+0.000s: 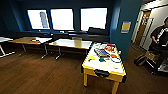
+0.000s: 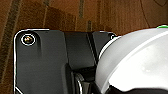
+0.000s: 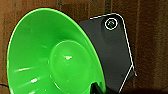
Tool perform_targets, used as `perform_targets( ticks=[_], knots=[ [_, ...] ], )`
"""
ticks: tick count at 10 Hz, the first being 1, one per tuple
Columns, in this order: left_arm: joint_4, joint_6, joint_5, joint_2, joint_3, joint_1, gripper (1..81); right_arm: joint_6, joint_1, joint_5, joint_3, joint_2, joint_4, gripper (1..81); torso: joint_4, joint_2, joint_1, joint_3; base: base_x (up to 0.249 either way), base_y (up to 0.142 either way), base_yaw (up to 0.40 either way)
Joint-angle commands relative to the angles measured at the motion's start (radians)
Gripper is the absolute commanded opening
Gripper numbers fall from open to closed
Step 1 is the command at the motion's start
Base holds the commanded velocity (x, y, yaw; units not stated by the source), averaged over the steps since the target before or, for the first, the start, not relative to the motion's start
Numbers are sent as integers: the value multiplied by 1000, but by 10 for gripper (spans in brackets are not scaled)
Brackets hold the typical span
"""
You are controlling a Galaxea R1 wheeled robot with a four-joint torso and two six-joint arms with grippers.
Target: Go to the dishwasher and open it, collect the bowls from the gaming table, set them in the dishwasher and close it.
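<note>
The big green bowl [image 3: 50, 57] sits right up against the right hand, over the brown floor [image 3: 150, 37]. A white bowl [image 2: 135, 60] sits close by the left hand. You cannot tell if either hand is open or closed. More small bowls [image 1: 101, 59] lie near the middle of the white desk [image 1: 105, 66] with the yellow edge.
</note>
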Motion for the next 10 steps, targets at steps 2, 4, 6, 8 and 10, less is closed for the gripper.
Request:
perform_targets(
  ticks=[2,4,6,8,10],
  knots=[
    [12,13,6,4,-6,-45,10,-6,57,-74,-4,-15,-7,10,0,0,0,0,0,0,0],
    [12,13,6,7,-13,-45,10,-6,57,-72,-6,-18,-7,10,0,0,0,0,0,0,-176],
    [12,13,8,10,-13,-45,10,-6,56,-73,-6,-18,-7,10,0,0,0,0,0,0,-342],
    [12,13,9,10,-13,-46,10,-6,56,-73,-4,-16,-7,10,0,0,0,0,0,0,-369],
    [12,13,15,10,-13,-45,10,-6,54,-72,-4,-15,-7,10,0,0,0,0,0,0,-370]
  ],
)
